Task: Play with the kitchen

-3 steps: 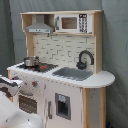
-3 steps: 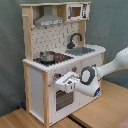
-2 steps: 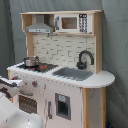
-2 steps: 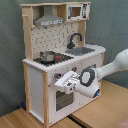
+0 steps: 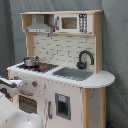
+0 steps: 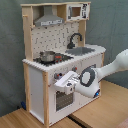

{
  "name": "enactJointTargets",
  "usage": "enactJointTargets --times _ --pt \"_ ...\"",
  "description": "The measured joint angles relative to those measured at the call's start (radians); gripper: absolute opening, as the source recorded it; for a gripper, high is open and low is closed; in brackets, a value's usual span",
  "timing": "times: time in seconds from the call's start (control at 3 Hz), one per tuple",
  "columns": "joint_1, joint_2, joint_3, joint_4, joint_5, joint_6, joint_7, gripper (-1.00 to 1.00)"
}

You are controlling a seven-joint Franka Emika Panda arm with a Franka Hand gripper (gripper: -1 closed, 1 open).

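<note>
Nearest you in the second exterior view, your arm [image 6: 107, 72] reaches in from the second exterior view's right, and its claw [image 6: 64, 83] sits right at the front of the kitchen [image 6: 62, 60], over the oven door [image 6: 62, 99] and just under the knobs [image 6: 74, 69]; you cannot tell from either view whether the claw is apart or together, nor whether it touches the door. In the first exterior view the claw [image 5: 11, 86] shows at the first exterior view's left edge, against the kitchen [image 5: 62, 65] front beside the oven door [image 5: 28, 104]. The kitchen stands upright on a wooden tabletop [image 6: 102, 107] in front of a grey curtain [image 6: 112, 25]. On its white counter, a small metal pot [image 6: 47, 56] rests on the red-ringed hob [image 6: 52, 59]; the first exterior view shows the same pot [image 5: 31, 61] on the hob [image 5: 39, 66]. Beside the hob lies the grey sink [image 5: 73, 73], with the black faucet [image 5: 85, 59] curving up behind it. Further back, the white tile-patterned backsplash [image 5: 57, 49] forms the rear wall. Above it, the grey hood [image 5: 40, 26] hangs over the hob, and a toy microwave [image 5: 73, 23] sits beside the hood under the top shelf.
</note>
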Motion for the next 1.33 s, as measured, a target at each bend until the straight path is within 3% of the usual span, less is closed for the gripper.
enactJointTargets --times 0.33,0.67,1.0,1.33 --pt "0.003 0.0 0.0 -0.001 0.094 -0.001 -0.007 1.0" --pt "0.012 0.061 0.008 0.019 0.171 0.003 -0.009 1.0" --pt "0.057 0.062 0.021 0.01 0.26 -0.01 -0.021 1.0" --pt "0.094 0.117 0.014 -0.03 0.29 -0.065 -0.033 1.0"
